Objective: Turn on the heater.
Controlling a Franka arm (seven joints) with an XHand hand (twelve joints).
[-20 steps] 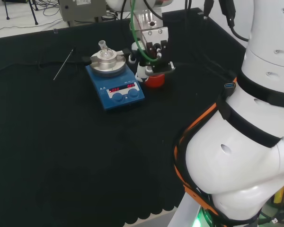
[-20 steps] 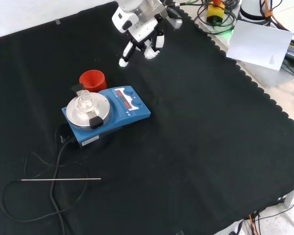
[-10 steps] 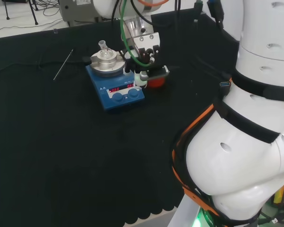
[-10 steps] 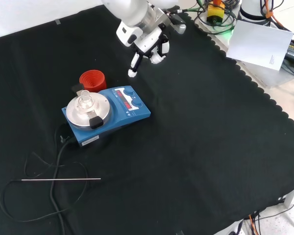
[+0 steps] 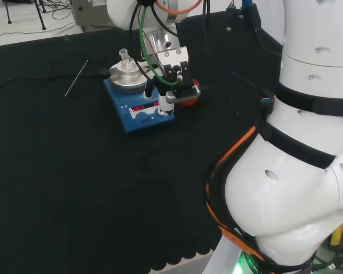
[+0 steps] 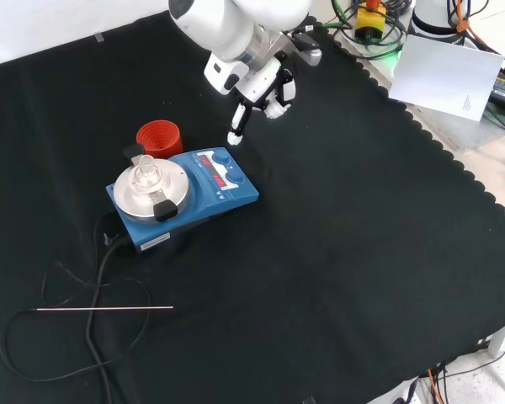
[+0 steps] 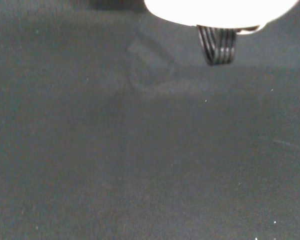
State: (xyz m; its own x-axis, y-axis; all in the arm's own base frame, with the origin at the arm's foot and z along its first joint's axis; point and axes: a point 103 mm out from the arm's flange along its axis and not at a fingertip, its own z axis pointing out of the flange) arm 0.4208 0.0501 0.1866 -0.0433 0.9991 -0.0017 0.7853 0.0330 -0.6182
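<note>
From my front view, thin metal rod (image 6: 105, 309) lying far left on the cloth, blue heater (image 6: 183, 196) left of centre with red ring (image 6: 159, 137) behind it, my hand (image 6: 261, 88) above the heater's knobs, one finger extended down, the rest curled, holding nothing

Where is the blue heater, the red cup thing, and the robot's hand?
heater (image 6: 223, 199): front view, on its blue top by the red display.
red ribbed ring (image 6: 159, 137): front view, on its ribbed side.
hand (image 6: 254, 86): front view, on its white body above the pointing finger.
</note>
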